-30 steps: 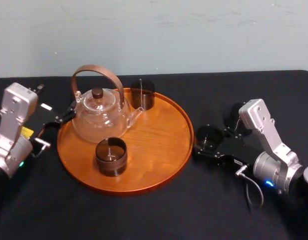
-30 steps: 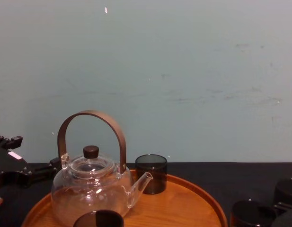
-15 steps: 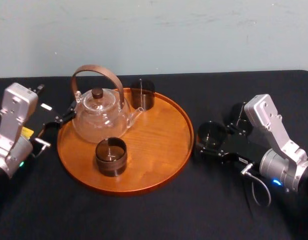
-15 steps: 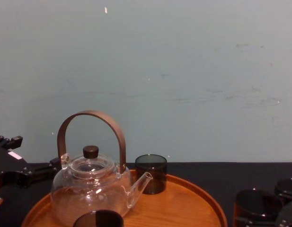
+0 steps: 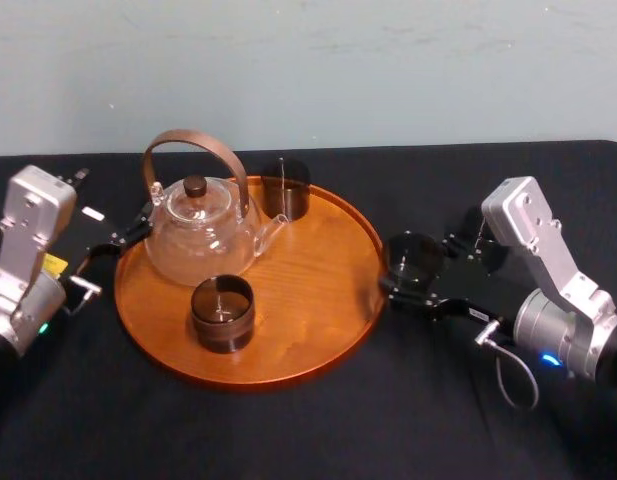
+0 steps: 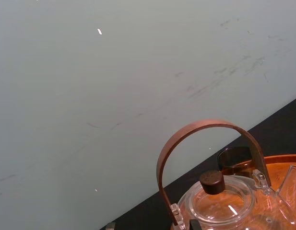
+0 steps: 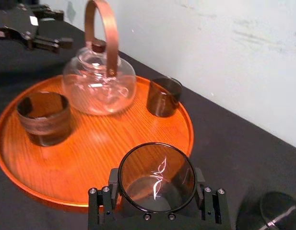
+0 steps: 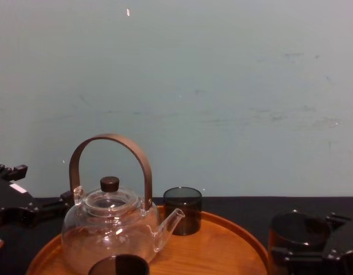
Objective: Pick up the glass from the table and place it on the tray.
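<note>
The right end effector (image 5: pixel 416 272) is closed around a dark smoked glass (image 7: pixel 156 176), one finger (image 7: pixel 111 181) against each side of its wall. The glass is upright with its mouth open to the wrist camera. It sits just beside the right rim of the tray (image 5: pixel 308 270), at the edge rather than over the middle. The head view does not settle whether its base is clear of the black worktop (image 5: pixel 318 430). In the chest view the held glass stands at the lower right, its rim about level with the tray's far edge.

On the tray stand three things:
- A clear teapot (image 5: pixel 198 235) with a brown arched handle and a dark knob on its lid, at the back left.
- A back glass (image 5: pixel 285 190) at the far rim, just beside the teapot's spout.
- A front glass (image 5: pixel 223 312) nearer the robot, apart from the teapot.

A spare glass (image 7: pixel 277 211) rests on the cloth off to the side of the right arm, well away from the tray.

The left end effector (image 7: pixel 64 28) is parked above the worktop just outside the tray's left rim, level with the teapot. Its fingers are spread wide and hold nothing. A pale wall (image 8: pixel 222 86) runs behind the worktop.
</note>
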Robot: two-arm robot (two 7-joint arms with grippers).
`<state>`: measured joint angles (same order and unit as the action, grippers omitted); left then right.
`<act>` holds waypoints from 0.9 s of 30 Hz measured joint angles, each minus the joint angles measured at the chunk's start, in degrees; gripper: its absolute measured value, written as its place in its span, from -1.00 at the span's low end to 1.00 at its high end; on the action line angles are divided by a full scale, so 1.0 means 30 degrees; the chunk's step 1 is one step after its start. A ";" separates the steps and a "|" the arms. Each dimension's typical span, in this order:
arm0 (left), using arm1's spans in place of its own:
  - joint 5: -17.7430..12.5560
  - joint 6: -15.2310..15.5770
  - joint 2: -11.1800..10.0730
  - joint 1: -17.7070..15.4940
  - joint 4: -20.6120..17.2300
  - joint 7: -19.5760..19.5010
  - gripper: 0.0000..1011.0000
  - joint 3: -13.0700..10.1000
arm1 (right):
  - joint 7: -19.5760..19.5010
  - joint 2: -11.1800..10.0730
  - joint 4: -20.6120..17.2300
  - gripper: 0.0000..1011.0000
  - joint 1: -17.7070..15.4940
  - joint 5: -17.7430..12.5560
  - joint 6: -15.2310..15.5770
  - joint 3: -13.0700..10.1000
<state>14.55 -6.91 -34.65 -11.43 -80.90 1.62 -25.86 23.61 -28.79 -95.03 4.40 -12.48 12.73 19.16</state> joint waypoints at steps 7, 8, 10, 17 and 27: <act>0.0000 0.0000 0.0000 0.0001 0.0001 0.0000 0.98 0.0000 | 0.0133 0.0046 -0.0558 0.80 0.0011 0.0021 0.0006 0.0482; 0.0000 0.0000 0.0000 0.0000 0.0000 0.0000 0.98 0.0000 | 0.0148 0.0057 -0.0594 0.80 0.0019 0.0023 0.0006 0.0534; 0.0001 0.0000 0.0000 -0.0001 0.0000 -0.0001 0.98 -0.0001 | 0.0193 0.0106 -0.0681 0.80 0.0038 0.0042 0.0003 0.0709; 0.0000 0.0000 0.0000 0.0000 0.0001 0.0000 0.98 0.0001 | 0.0229 0.0320 -0.0759 0.80 0.0156 0.0200 -0.0053 0.1190; 0.0000 0.0000 0.0000 0.0000 0.0001 0.0000 0.98 0.0000 | 0.0224 0.1000 -0.0004 0.80 0.0715 0.0678 -0.0280 0.2043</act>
<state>14.55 -6.91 -34.64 -11.43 -80.90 1.62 -25.86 24.28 -25.79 -95.04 6.55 -10.45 11.89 25.29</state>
